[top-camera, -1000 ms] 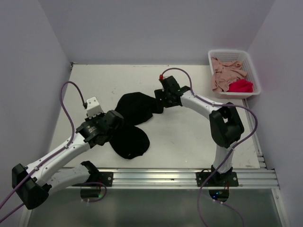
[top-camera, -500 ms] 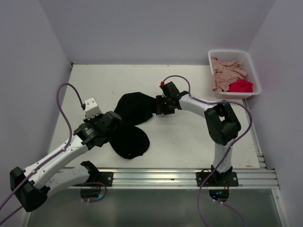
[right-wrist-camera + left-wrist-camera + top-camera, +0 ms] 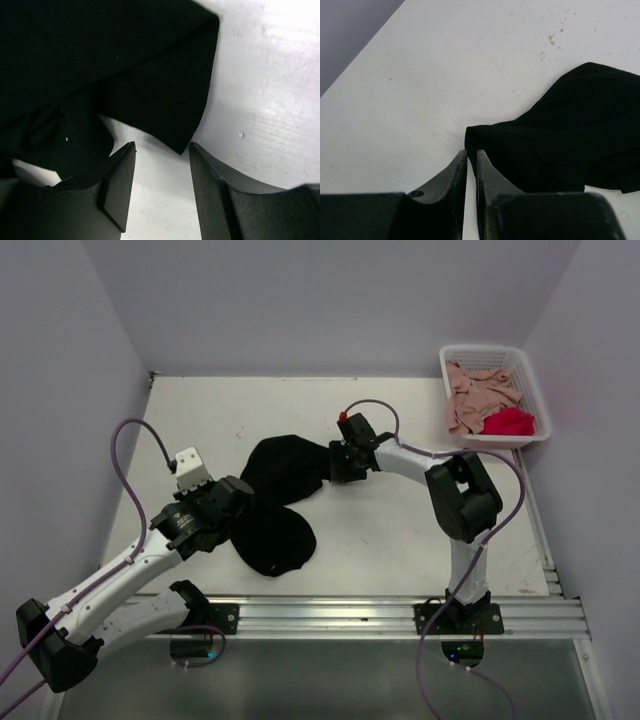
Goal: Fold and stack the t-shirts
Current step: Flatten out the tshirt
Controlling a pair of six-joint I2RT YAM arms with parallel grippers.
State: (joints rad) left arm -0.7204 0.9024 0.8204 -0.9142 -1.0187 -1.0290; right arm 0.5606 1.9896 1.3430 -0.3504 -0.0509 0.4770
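Observation:
A large black t-shirt (image 3: 280,500) lies crumpled in two lobes in the middle of the table. My left gripper (image 3: 238,504) is at its left edge. In the left wrist view the left gripper (image 3: 472,151) is shut to a thin slit, with the black t-shirt (image 3: 570,135) lying on the table beyond its tips. My right gripper (image 3: 328,465) is at the shirt's right edge. In the right wrist view the right gripper (image 3: 161,145) is open, and a pointed corner of the black t-shirt (image 3: 100,60) hangs between its tips without touching them.
A white lattice basket (image 3: 448,365) stands at the back right, holding a dusty pink t-shirt (image 3: 480,390) and a bright red t-shirt (image 3: 508,422). Grey walls close in the table on the left, back and right. A metal rail (image 3: 330,615) runs along the near edge.
The right gripper has dropped to the shirt's right edge and its jaws have narrowed. The left arm has drawn slightly back and to the left. The shirt's outline looks unchanged.

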